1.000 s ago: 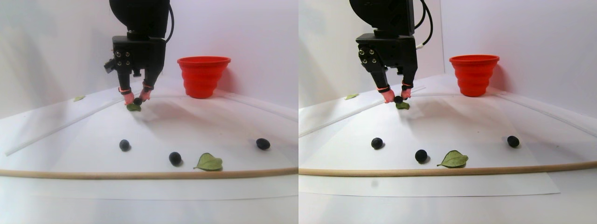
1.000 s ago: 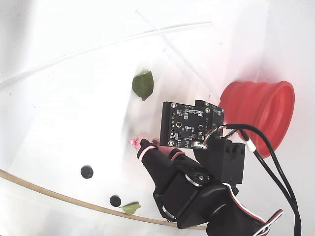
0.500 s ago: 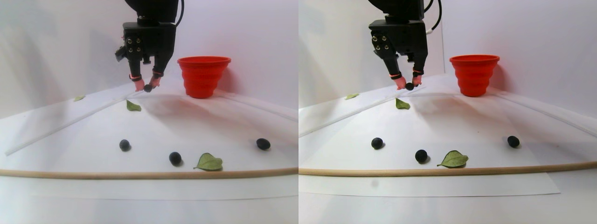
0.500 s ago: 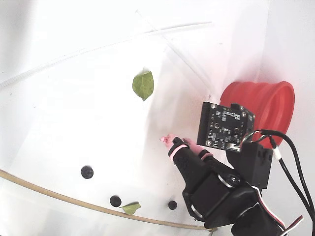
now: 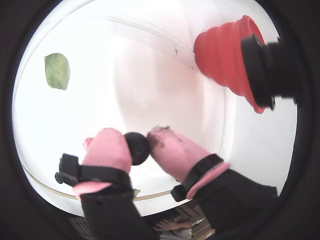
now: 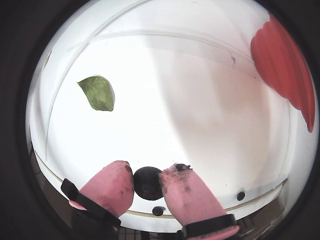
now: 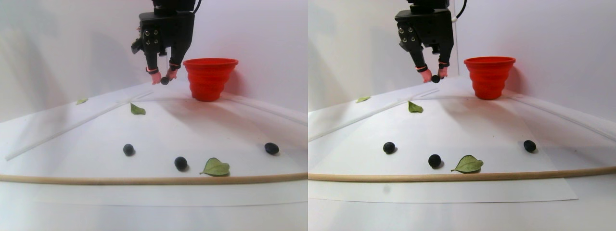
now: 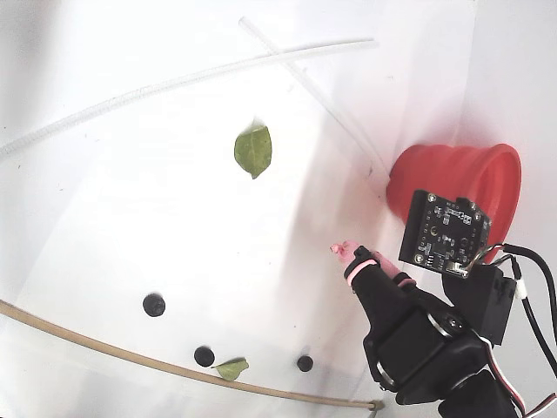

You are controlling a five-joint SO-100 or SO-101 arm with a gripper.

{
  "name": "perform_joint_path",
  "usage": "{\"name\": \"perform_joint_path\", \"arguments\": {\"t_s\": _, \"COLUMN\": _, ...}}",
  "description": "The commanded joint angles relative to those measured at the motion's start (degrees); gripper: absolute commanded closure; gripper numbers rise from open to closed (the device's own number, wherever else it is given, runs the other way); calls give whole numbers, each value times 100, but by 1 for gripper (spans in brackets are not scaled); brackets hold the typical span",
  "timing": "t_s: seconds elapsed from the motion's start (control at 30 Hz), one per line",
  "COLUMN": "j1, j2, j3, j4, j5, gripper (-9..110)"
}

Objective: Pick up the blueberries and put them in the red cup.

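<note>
- My claw [image 5: 142, 145] is pinching one blueberry [image 5: 136, 148] between its two pink, rubbery fingertips [image 5: 107, 149]; in both wrist views the round, dark, matt berry sits pressed on both sides.
- The pink pads look soft and smudged with dark specks, and a black band wraps each finger behind the pad.
- In the stereo pair view my claw [image 7: 165, 80] hangs in the air with the held berry [image 7: 165, 81], just left of the red cup [image 7: 210, 78] and a little below its rim, well clear of the white surface [image 7: 154, 130].
- The red cup is ribbed and stepped, narrower at the foot and flaring to a wide rim; its finish looks smooth like silicone or plastic. It stands upright at the back, against the white wall.
- Three more blueberries lie on the white sheet nearer the camera than the red cup: one [image 7: 128, 149] to the front left, one [image 7: 180, 163] in the middle, one [image 7: 271, 148] to the front right.
- A curled green leaf [image 7: 215, 167] lies just beside the middle berry; a smaller leaf [image 7: 137, 109] lies left of the red cup, below my claw.
- A thin wooden rod [image 7: 144, 180] runs across the front, far from the cup.
- In the fixed view a black circuit board [image 8: 446, 234] rides on my wrist beside the red cup [image 8: 452, 181]; its print is too small to read.
</note>
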Motion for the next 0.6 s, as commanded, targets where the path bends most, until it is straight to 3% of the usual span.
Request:
{"name": "perform_joint_path", "arguments": {"t_s": 0.0, "j1": 176, "j2": 729, "j3": -272, "j4": 18, "j5": -53, "gripper": 92}}
{"name": "perform_joint_path", "arguments": {"t_s": 0.57, "j1": 686, "j2": 1310, "j3": -519, "j4": 18, "j5": -44, "gripper": 92}}
